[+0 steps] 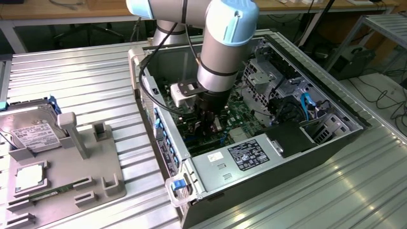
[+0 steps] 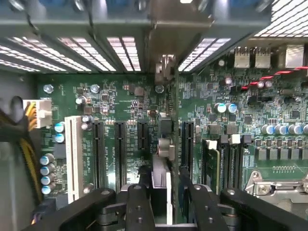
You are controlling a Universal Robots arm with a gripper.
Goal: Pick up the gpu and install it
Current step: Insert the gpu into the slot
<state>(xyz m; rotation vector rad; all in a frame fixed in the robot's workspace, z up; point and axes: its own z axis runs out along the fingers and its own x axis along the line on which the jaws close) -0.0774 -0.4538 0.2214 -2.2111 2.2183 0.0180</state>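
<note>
The gripper is reaching deep inside the open computer case, right over the motherboard. The gpu is standing edge-on between the jaws, its long axis running away from them toward the case's rear slot wall — its bracket end is meeting that wall. The jaws are flanking the card closely; whether they are gripping or releasing, I cannot tell. Neighbouring expansion slots are crowding both sides.

Bright, even light; glare streaks the ribbed metal desk, the computer case interior shadowed, wrist view's near parts blurred
</note>
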